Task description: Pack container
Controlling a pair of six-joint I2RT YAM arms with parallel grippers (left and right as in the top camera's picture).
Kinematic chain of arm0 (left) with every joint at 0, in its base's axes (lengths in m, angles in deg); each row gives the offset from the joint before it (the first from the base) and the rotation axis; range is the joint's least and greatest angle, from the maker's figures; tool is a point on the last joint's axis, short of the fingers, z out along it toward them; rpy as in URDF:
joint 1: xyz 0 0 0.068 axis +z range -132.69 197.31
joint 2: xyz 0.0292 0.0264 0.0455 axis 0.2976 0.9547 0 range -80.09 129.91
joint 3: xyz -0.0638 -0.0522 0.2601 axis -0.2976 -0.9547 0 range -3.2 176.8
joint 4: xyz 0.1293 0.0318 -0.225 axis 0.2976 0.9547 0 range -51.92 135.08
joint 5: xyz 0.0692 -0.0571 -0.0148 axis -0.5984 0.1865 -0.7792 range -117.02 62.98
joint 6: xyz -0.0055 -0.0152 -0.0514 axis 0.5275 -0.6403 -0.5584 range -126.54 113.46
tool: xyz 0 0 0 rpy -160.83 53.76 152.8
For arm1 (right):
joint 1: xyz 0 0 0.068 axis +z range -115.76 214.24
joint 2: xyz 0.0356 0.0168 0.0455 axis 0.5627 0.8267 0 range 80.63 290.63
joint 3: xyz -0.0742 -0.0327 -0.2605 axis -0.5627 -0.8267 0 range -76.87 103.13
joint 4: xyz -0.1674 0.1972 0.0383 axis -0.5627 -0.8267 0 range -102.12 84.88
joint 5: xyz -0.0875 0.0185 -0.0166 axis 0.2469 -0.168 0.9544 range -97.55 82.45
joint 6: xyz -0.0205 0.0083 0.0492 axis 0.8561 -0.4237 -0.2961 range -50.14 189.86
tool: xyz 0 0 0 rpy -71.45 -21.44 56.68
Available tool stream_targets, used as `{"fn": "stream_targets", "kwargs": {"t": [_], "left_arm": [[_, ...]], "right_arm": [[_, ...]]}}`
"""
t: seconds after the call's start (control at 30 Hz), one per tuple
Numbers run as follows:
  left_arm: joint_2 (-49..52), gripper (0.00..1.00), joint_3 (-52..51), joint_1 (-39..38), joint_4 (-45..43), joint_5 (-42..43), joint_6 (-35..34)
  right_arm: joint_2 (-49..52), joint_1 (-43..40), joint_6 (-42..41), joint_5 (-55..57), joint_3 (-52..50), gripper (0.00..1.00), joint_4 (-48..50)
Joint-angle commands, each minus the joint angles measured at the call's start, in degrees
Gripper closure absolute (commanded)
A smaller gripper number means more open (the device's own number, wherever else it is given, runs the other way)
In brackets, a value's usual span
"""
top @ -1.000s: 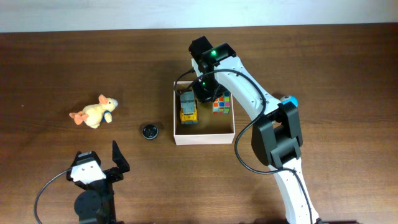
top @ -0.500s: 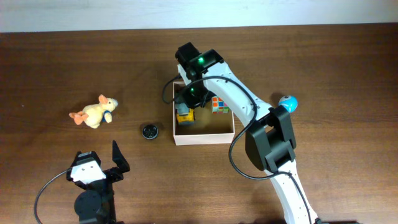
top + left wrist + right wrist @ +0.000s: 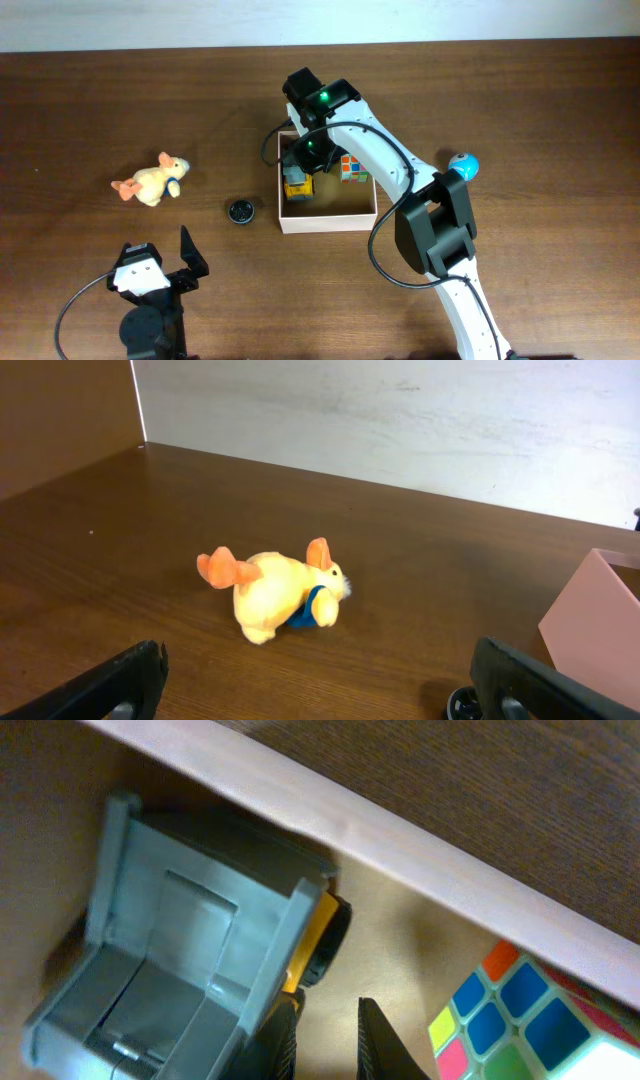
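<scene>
The container [image 3: 328,222], a shallow square box with white walls and a tan floor, sits mid-table. Inside lie a grey-and-yellow toy truck [image 3: 297,183] and a colour cube [image 3: 353,167]. My right gripper [image 3: 311,152] reaches down into the box. In the right wrist view its fingers [image 3: 327,1000] stand close together with only tan floor between them. The left finger rests against the truck [image 3: 190,950], and the cube [image 3: 520,1020] is to the right. My left gripper [image 3: 325,685] is open near the front edge, facing a yellow plush animal [image 3: 275,590].
The plush animal [image 3: 152,181] lies on the table at the left. A small black wheel [image 3: 239,211] sits just left of the box. A blue ball [image 3: 463,163] rests right of the box, by the right arm. The box wall [image 3: 595,625] shows at the left wrist view's right edge.
The right arm swung left inside the box, and the truck shifted left and toward the front wall. Over the last half second the right gripper moved slightly. The left arm stayed still.
</scene>
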Motion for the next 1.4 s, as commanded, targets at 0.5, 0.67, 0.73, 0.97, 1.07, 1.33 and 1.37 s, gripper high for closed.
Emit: {"fn": "stream_targets", "kwargs": {"t": [0.5, 0.67, 0.73, 0.97, 1.07, 1.33, 1.37], "left_arm": [[-0.1, 0.01, -0.5, 0.3, -0.2, 1.0, 0.1], [-0.1, 0.01, -0.5, 0.3, -0.2, 1.0, 0.1], [-0.1, 0.01, -0.5, 0.3, -0.2, 1.0, 0.1], [-0.1, 0.01, -0.5, 0.3, -0.2, 1.0, 0.1], [-0.1, 0.01, -0.5, 0.3, -0.2, 1.0, 0.1], [-0.1, 0.01, -0.5, 0.3, -0.2, 1.0, 0.1], [-0.1, 0.01, -0.5, 0.3, -0.2, 1.0, 0.1]], "right_arm": [[1.1, -0.1, 1.1, 0.5, -7.5, 0.83, 2.7], [1.0, -0.1, 1.2, 0.1, -7.5, 0.84, 3.2], [1.0, -0.1, 1.3, 0.1, -7.4, 0.84, 3.1], [1.0, -0.1, 1.2, 0.1, -4.1, 0.84, 2.2], [1.0, -0.4, 1.2, 0.3, -2.4, 0.84, 1.6], [1.0, -2.3, 1.3, 0.3, -0.5, 0.84, 0.5], [1.0, -2.5, 1.3, 0.3, -0.5, 0.84, 0.4]]}}
